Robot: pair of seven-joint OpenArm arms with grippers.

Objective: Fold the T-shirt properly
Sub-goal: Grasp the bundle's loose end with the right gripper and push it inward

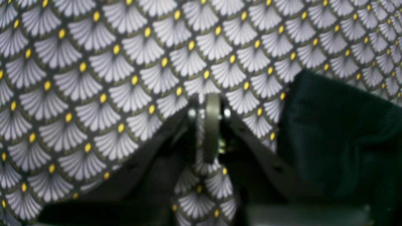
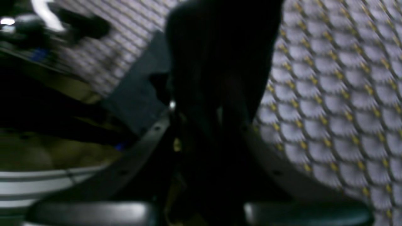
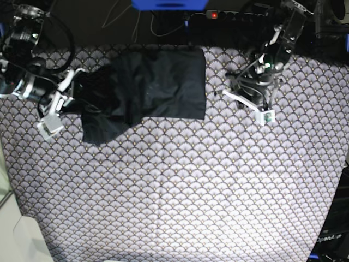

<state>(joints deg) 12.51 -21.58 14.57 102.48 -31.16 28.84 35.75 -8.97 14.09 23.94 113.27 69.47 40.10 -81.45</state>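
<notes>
The dark T-shirt lies partly folded on the patterned tablecloth at the back left of the base view, with a loose flap hanging toward the front left. My right gripper is at the shirt's left edge. In the right wrist view, the right gripper is shut on dark T-shirt cloth that fills its jaws. My left gripper hovers over bare tablecloth to the right of the shirt, apart from it. In the left wrist view, the left gripper is shut and holds nothing, and the T-shirt lies off to the right.
A power strip with a red light and cables run along the back edge, beside a blue object. The table's left edge drops off at the front left. Tablecloth stretches across the front.
</notes>
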